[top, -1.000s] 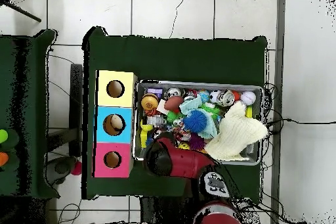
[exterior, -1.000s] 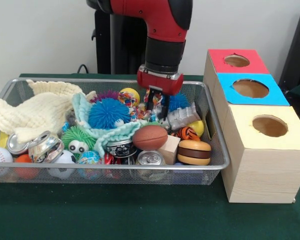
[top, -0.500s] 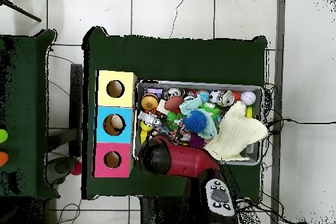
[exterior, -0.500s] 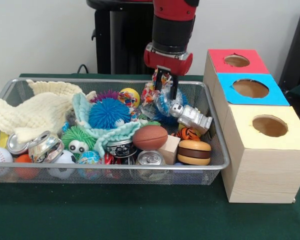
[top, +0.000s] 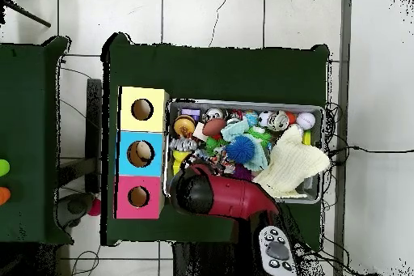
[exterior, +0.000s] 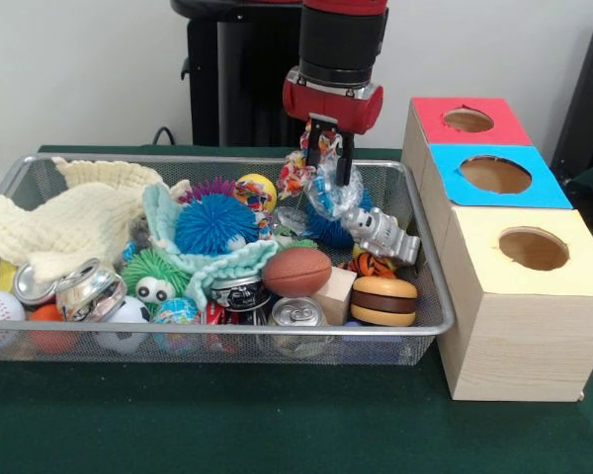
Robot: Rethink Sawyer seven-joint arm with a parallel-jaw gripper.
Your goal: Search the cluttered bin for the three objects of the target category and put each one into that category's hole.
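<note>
Gripper (exterior: 330, 148): upper centre of the front view, fingers pinching a multicoloured rope toy (exterior: 321, 183).
Rope toy: hanging above the wire bin's (exterior: 430, 296) right half.
Holes box (exterior: 504, 257): right of the bin.

Robotics lab, green-clothed table (top: 218, 70), 3-hole sorting box (exterior: 504, 247), tiled floor (top: 210, 14), loose cables (top: 348, 151)

Red arm (top: 222, 197) over near-left corner of wire bin (top: 325, 155), hiding gripper. Cream knit cloth (top: 293, 166) at bin's right. Blue spiky ball (top: 240, 149) mid-bin. Three-hole box (top: 142, 153) touching bin's left: yellow, blue, pink.
</note>
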